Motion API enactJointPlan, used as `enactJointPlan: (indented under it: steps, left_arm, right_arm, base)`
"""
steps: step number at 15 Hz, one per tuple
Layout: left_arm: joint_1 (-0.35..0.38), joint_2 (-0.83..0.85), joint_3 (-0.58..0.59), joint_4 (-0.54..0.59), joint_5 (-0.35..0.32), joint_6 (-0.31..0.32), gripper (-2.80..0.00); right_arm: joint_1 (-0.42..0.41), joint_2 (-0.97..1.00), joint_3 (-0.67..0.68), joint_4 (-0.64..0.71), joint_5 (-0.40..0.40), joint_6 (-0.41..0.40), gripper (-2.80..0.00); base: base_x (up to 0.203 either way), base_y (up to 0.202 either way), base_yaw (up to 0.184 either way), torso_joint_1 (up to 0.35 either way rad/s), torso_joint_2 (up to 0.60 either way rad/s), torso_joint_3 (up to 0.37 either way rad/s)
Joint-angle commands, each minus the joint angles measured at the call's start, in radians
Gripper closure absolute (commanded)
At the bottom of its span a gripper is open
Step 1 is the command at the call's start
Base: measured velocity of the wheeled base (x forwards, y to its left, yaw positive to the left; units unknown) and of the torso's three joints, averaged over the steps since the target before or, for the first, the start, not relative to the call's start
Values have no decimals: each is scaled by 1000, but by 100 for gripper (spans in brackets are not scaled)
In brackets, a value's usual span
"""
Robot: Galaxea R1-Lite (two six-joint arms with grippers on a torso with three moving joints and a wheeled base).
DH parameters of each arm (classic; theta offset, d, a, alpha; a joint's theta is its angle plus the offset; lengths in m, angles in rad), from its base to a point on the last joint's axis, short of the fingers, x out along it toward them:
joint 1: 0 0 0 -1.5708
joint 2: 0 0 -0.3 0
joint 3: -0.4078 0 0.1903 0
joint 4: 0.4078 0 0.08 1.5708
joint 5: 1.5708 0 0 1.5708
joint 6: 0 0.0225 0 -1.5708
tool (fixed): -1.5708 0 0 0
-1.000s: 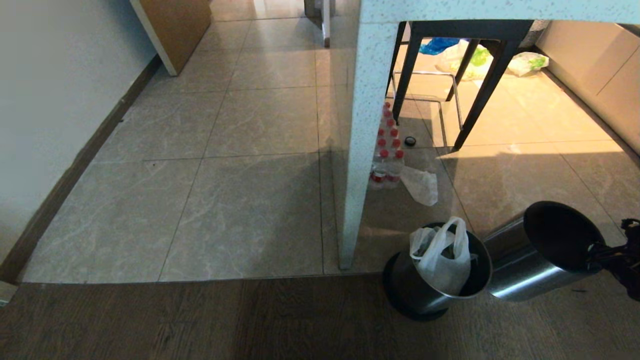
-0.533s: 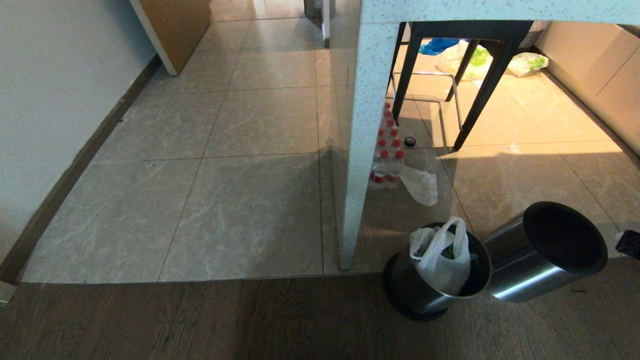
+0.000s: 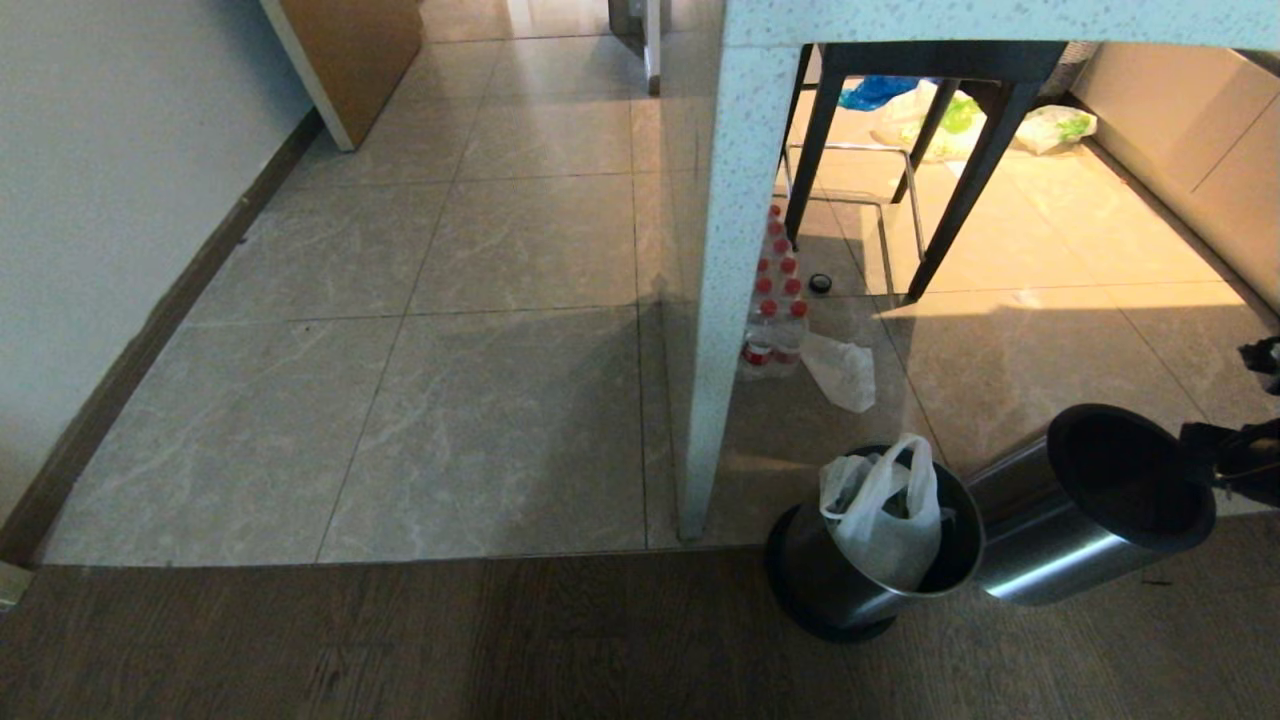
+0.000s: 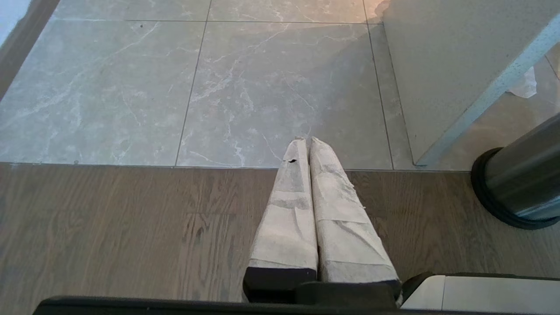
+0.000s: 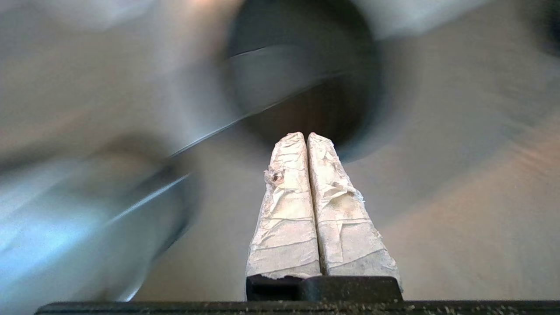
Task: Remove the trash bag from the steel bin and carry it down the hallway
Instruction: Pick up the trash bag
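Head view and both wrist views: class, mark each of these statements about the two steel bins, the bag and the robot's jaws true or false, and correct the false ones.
1. The white bag sits in the steel bin. True.
2. The second bin also holds a bag. False: its dark inside shows no bag.
3. The right gripper has its jaws shut on nothing. True.
4. The left gripper grips the bag's handle. False: its jaws are shut, empty, above the floor.
5. Bottles with red caps stand by the speckled counter panel. True.
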Motion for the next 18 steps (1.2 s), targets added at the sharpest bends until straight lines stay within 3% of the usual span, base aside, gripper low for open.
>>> enactJointPlan:
  steps: [1, 4, 6, 7, 9, 11, 16, 18]
  left_arm:
    - [0, 0, 0, 0, 1, 0, 0]
    - [0, 0, 0, 0, 0, 0, 0]
    - [0, -2, 1, 0, 1, 0, 0]
    - [0, 0, 2, 0, 0, 0, 0]
    - [0, 0, 2, 0, 1, 0, 0]
    - [0, 0, 0, 0, 1, 0, 0]
    - [0, 0, 0, 0, 0, 0, 0]
    - [0, 0, 1, 0, 1, 0, 0]
  right_arm:
    - [200, -163, 51, 45, -2, 19, 0]
    - [407, -181, 99, 56, -4, 67, 0]
    - [443, -126, 97, 23, -4, 79, 0]
    - [450, -61, 96, -11, -4, 80, -280]
    - [470, 34, 100, -83, -4, 59, -280]
    - [473, 91, 102, -124, -15, -67, -280]
    - [374, 203, 122, -230, -17, -326, -280]
    - [374, 244, 116, -256, -18, -333, -280]
  base:
    - [0, 0, 0, 0, 0, 0]
    - [0, 0, 0, 0, 0, 0]
    - [0, 0, 0, 0, 0, 0]
    - [0, 0, 0, 0, 0, 0]
    - [0, 0, 0, 0, 0, 0]
    - [0, 0, 0, 0, 0, 0]
    - [0, 0, 0, 0, 0, 0]
    - [0, 0, 0, 0, 0, 0]
